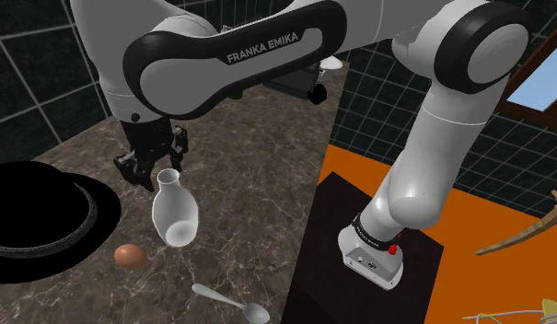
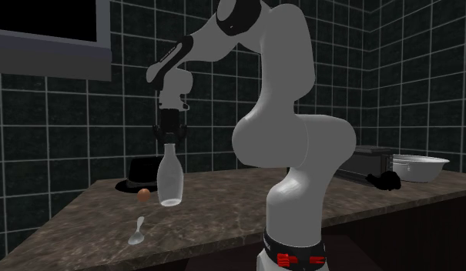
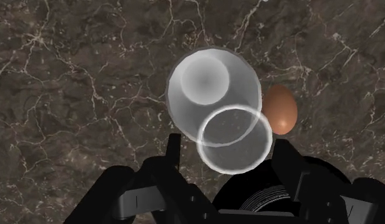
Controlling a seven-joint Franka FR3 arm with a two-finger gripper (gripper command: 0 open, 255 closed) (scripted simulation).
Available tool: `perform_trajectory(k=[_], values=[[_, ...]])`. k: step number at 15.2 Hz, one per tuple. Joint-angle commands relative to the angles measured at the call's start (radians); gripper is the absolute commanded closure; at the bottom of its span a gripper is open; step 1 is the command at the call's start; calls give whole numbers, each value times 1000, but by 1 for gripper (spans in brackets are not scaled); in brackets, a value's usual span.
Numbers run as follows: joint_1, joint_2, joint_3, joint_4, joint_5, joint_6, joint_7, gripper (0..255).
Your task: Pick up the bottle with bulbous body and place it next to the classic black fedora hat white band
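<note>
A clear bottle with a bulbous body (image 1: 175,214) stands upright on the dark marble counter (image 1: 258,184), just to the right of a black brimmed hat (image 1: 37,216) in the shoulder view. My gripper (image 1: 155,166) hangs straight over the bottle's neck. In the second exterior view the gripper (image 2: 170,138) sits at the top of the bottle (image 2: 171,181), with the hat (image 2: 142,171) behind it. In the wrist view the gripper (image 3: 229,149) is open, its fingers standing apart on either side of the rim of the bottle (image 3: 213,95).
A brown egg (image 1: 130,256) lies close beside the bottle's base, between it and the hat. A metal spoon (image 1: 230,302) lies near the counter's front edge. Far along the counter are a pale bowl (image 2: 420,165) and a dark appliance (image 2: 370,158).
</note>
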State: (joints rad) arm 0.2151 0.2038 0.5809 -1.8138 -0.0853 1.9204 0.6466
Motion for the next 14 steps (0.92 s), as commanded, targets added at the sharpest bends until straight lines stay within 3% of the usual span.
perform_trajectory(k=[1,5,9,14], values=[[0,0,0,0,0,0,0,0],[0,0,0,0,0,0,0,0],[0,-15,4,111,11,-123,-8,0],[0,-15,4,111,11,-123,-8,0]])
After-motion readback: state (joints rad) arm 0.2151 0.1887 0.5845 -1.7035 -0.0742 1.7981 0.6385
